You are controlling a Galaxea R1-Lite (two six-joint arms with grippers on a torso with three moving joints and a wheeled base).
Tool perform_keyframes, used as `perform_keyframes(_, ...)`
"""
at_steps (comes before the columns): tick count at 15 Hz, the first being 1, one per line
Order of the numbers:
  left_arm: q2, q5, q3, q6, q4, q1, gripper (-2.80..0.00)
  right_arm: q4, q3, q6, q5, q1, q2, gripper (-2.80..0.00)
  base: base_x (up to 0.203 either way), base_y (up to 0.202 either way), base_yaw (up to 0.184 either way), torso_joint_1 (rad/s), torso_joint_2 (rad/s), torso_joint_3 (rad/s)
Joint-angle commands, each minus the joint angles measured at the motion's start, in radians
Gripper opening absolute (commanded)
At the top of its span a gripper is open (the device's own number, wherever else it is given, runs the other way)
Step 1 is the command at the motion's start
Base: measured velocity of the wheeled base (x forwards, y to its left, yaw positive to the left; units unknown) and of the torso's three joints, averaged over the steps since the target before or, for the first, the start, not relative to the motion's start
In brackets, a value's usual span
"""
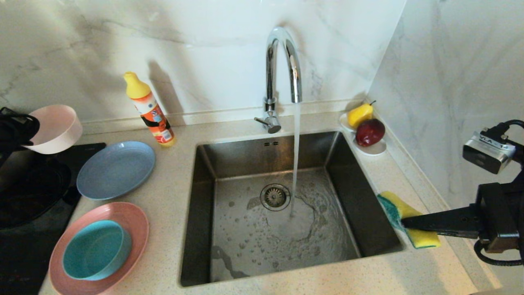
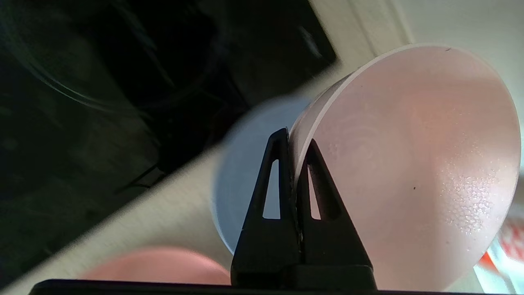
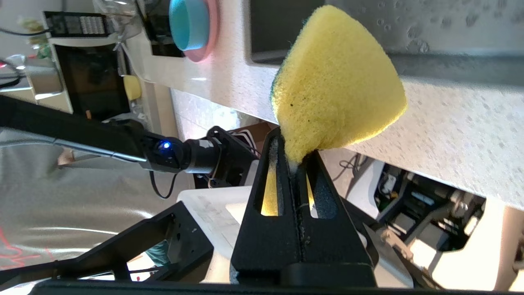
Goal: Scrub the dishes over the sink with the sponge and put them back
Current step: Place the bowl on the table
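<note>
- Two wide round plates: one grey-blue (image 1: 116, 169), one pink (image 1: 137, 223)
- Two small bowls: teal (image 1: 97, 250), pale pink (image 1: 55, 128)
- One yellow-green sponge (image 1: 403, 216)
- One orange detergent bottle (image 1: 150, 110)
- Two fruits: yellow pear (image 1: 359, 114), red apple (image 1: 370, 132)

The silver camera block (image 1: 488, 152) on the right arm reads "VLA" — further characters (partly hidden) unclear.

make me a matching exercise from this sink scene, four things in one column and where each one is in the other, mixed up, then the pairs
Things:
1. pale pink bowl
2. sponge
3. teal bowl
4. grey-blue plate

Places:
A. lying alone on the counter, beside the dish soap bottle
B. resting on the pink plate
C. pinched by its rim in the left gripper, lifted off the counter
D. clamped in the right gripper, at the right edge of the sink

Pairs: 1-C, 2-D, 3-B, 4-A
</note>
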Motion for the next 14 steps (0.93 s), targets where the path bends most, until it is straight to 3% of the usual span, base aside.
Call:
perform_keyframes(1,0.062,0.000,-0.015,-0.012,0.002,0.048,-2.80,-0.013,0.009,0.003,0.016,0.000,0.001,-2.80,0.000,0.000,0.000,0.000,0.00,0.000)
perform_keyframes(9,0.202,0.002,-0.059,-0.029,0.001,0.156,-2.80,-0.018,0.014,0.003,0.040,0.001,0.013,-2.80,0.000,0.000,0.000,0.000,0.00,0.000)
perform_keyframes(14,0.279,-0.001,-0.071,-0.034,-0.010,0.185,-2.80,-0.018,0.014,0.004,0.042,0.001,0.018,-2.80,0.000,0.000,0.000,0.000,0.00,0.000)
